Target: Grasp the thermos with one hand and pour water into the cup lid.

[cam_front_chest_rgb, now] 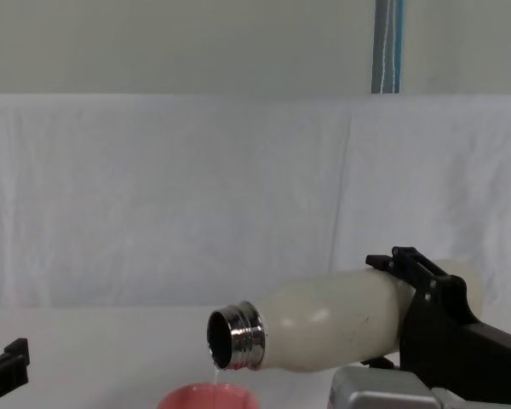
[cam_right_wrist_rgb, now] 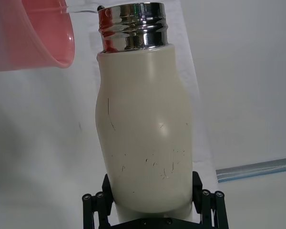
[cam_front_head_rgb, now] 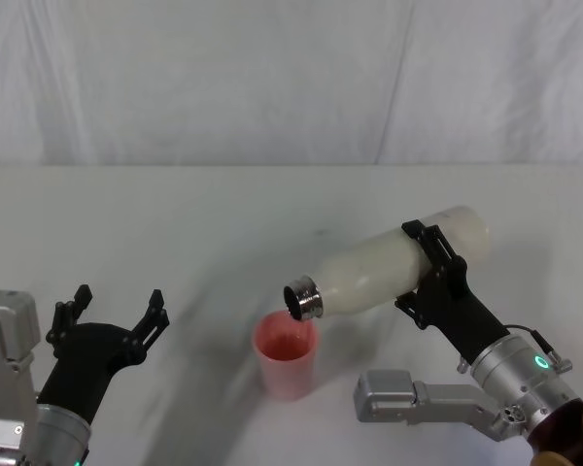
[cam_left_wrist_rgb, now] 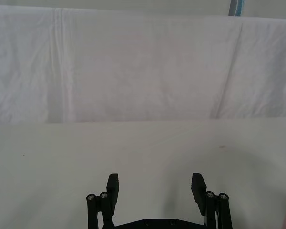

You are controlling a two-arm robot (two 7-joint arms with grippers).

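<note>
I find the thermos [cam_front_head_rgb: 389,268] tipped close to level, its long axis running from the upper right down to the lower left in the head view, base raised slightly and the shiny steel neck [cam_front_head_rgb: 304,298] pointing left and a little downward. The open mouth sits just above the rim of the cup lid, which stands upright on the table [cam_front_head_rgb: 175,223]. In the chest view I see a thin stream of water [cam_front_chest_rgb: 214,372] falling from the mouth toward the cup lid.

The table is plain white and bare around the cup lid. A white cloth backdrop [cam_front_chest_rgb: 153,196] hangs behind it, with a pale wall above.

My right hand [cam_front_head_rgb: 434,275] is clamped around the thermos body near its base end, black fingers [cam_right_wrist_rgb: 96,202] pressed against both sides, holding it clear of the table, to the right of the cup lid.

My left gripper [cam_front_head_rgb: 117,309] hovers low at the near left, well apart from the cup lid, its fingers spread wide and holding nothing.
</note>
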